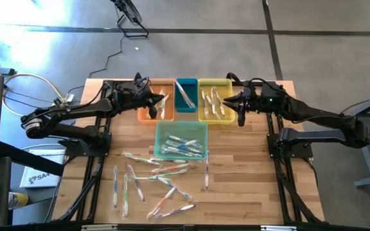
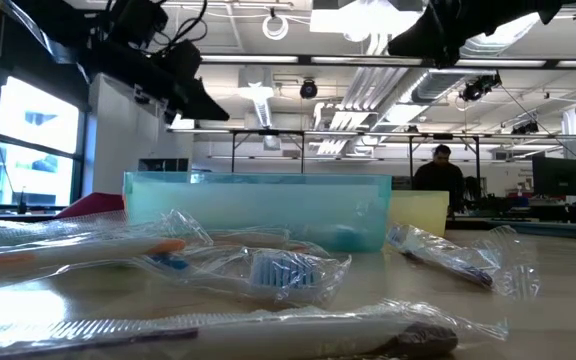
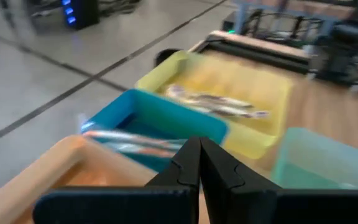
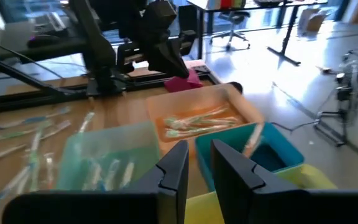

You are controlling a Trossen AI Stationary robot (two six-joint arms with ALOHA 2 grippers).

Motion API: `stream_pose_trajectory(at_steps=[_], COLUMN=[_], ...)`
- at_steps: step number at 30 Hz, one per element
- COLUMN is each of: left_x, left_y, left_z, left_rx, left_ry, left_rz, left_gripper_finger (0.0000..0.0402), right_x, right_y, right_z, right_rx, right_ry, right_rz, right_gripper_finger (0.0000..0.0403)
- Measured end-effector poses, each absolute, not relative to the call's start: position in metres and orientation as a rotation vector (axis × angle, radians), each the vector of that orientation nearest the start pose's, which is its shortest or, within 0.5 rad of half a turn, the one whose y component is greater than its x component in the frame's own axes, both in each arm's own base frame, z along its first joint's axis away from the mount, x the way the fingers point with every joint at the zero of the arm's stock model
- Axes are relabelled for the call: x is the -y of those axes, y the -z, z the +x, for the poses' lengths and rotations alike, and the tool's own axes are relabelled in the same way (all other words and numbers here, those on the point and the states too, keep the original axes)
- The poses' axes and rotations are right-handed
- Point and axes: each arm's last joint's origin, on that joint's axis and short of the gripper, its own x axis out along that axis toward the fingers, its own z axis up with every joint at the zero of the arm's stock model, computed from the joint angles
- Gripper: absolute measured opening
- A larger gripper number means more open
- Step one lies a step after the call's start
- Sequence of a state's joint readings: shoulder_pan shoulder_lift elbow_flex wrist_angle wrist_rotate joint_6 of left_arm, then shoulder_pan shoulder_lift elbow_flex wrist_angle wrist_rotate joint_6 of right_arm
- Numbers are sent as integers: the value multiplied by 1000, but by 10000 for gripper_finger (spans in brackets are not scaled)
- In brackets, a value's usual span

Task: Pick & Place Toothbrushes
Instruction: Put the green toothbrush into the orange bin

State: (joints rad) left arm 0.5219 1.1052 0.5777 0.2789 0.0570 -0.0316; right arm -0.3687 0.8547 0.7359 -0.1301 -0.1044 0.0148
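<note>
My left gripper (image 1: 158, 97) over the orange rectangular plastic bin (image 1: 148, 115), fingers pressed together, empty, my right gripper (image 1: 230, 101) over the yellow rectangular plastic bin (image 1: 205, 84), fingers slightly apart, thin pale plastic toothbrushes (image 1: 156, 172) scattered on the wooden table (image 1: 249, 192).

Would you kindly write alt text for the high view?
Seen from above, four bins sit on a wooden table: orange, blue, yellow and green, all holding toothbrushes. More toothbrushes lie loose. The left gripper and right gripper hover by the bins.
</note>
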Motion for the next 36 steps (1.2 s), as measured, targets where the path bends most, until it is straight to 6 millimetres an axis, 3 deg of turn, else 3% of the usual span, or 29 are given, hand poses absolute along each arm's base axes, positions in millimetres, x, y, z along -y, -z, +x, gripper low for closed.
stream_pose_trajectory(at_steps=[6, 14, 25, 36], left_x=[-92, -69, -46, -34], left_y=[-259, -272, -250, -245], left_z=[206, 191, 164, 137], left_rx=[-178, -177, -138, -104], left_ry=[-366, -309, -310, -313], left_rz=[-48, 4, 2, 13], left_gripper_finger=[0, 0, 0, 0], right_x=[63, 59, 50, 48], right_y=[-309, -309, -307, -307], right_z=[180, 181, 183, 184], right_rx=[-237, -239, -259, -265], right_ry=[158, 139, 92, 83], right_rz=[105, 102, 98, 98], right_gripper_finger=[56, 55, 55, 55])
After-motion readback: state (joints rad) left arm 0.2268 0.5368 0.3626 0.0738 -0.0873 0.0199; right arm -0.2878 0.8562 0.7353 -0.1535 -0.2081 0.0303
